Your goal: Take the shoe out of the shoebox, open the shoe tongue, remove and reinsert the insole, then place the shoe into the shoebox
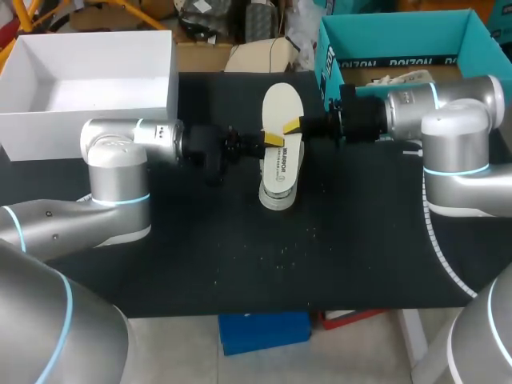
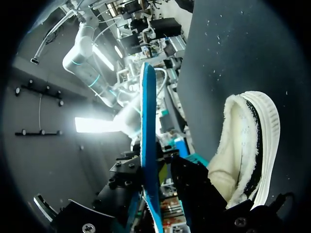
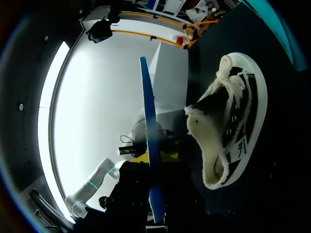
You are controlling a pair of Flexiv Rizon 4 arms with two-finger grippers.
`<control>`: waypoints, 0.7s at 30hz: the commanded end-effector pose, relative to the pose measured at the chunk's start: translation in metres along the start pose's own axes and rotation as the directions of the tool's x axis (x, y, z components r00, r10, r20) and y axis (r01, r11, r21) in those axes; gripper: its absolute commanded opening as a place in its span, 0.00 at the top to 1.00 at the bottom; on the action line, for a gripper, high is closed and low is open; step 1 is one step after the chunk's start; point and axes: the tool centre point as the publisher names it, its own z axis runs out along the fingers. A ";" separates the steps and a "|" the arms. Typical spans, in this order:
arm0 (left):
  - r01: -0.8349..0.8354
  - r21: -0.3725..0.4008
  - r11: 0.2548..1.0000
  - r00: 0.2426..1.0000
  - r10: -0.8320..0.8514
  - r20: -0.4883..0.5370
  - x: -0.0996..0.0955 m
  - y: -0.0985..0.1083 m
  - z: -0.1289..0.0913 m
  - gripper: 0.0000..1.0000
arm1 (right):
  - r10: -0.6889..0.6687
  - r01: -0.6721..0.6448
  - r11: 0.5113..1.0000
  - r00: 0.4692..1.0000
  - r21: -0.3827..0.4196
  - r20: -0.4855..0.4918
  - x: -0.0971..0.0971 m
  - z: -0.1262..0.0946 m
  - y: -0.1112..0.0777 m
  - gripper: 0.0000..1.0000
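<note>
Insole (image 1: 282, 112) over shoe (image 1: 276, 198), both grippers clamped on it
Head view: the insole is pinched by left gripper (image 1: 274, 141) and right gripper (image 1: 292, 125) above the shoe on the table (image 1: 360, 256); it is best lowered level, toe first. Left wrist view: the fleece opening (image 2: 233, 141), hidden from above, is shown. Right wrist view: the laced upper (image 3: 238, 121) is shown.

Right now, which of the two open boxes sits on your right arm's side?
The teal cardboard box, at the far right corner behind my right arm; the white box stands far left.
</note>
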 end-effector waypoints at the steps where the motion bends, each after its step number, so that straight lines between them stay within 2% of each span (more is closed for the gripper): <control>1: -0.008 0.008 1.000 1.000 0.008 0.003 -0.001 0.002 0.006 0.69 | 0.000 0.000 1.000 1.000 -0.001 0.000 0.000 0.001 0.000 1.00; 4: -0.012 0.010 1.000 1.000 0.012 0.006 -0.001 0.003 0.007 0.77 | 0.000 0.000 1.000 1.000 -0.001 0.000 0.000 0.001 0.000 1.00; 8: -0.015 0.006 1.000 1.000 0.015 0.010 -0.001 0.004 0.007 1.00 | 0.000 0.000 1.000 1.000 -0.001 0.000 0.000 0.001 0.000 1.00; 16: -0.013 0.002 1.000 0.999 0.013 0.030 -0.004 0.002 0.010 1.00 | 0.000 0.000 1.000 1.000 -0.001 0.001 0.000 0.000 0.001 1.00; 17: -0.010 0.001 1.000 0.999 0.010 0.031 -0.005 0.002 0.010 1.00 | 0.001 -0.001 1.000 1.000 -0.005 0.011 0.000 -0.002 0.001 0.56; 18: -0.001 -0.005 1.000 1.000 0.002 0.029 -0.006 0.001 0.009 1.00 | 0.003 -0.002 1.000 1.000 -0.017 0.026 -0.001 -0.005 0.002 0.00; 21: 0.031 -0.028 0.999 0.999 -0.031 0.004 -0.008 -0.005 0.006 1.00 | -0.002 0.004 1.000 0.998 -0.028 0.057 -0.001 -0.013 0.003 0.00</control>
